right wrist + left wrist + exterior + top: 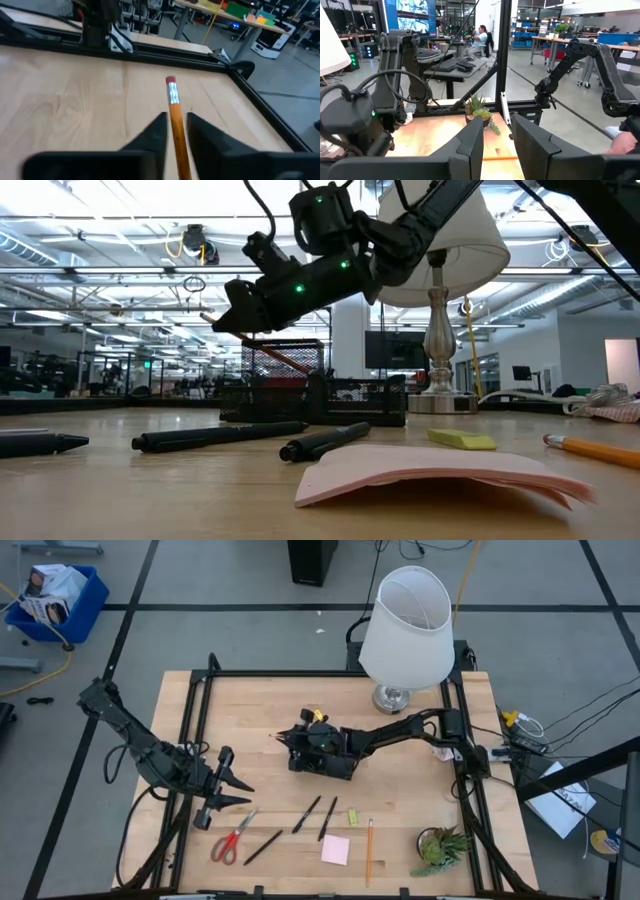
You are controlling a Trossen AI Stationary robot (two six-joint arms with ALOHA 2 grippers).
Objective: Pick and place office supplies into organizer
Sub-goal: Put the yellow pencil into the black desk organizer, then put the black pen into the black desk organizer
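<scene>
The black organizer (325,752) stands mid-table, and my right gripper (288,738) reaches over it from the table's right, shut on an orange pencil (175,120). The pencil's eraser end (171,86) sticks out past the fingers. My left gripper (232,792) hangs open over the table's left side, holding nothing. Lying flat near the front edge are red-handled scissors (232,838), black pens (306,813) (327,818) (262,847), a yellow-green eraser (351,814), a pink sticky-note pad (336,850) and a second pencil (369,852). My right gripper pinches the pencil's shaft (176,131) between its two fingers, a short way behind the eraser end. The fingers come nearly level from the table's right and lie along the pencil. The pencil slants down from the fingers into the organizer's tall mesh section (285,360); its lower end is hidden there.
A white-shaded lamp (405,625) stands at the far right behind the organizer. A small potted plant (440,847) sits at the front right corner. A black frame (200,740) runs along the table's sides.
</scene>
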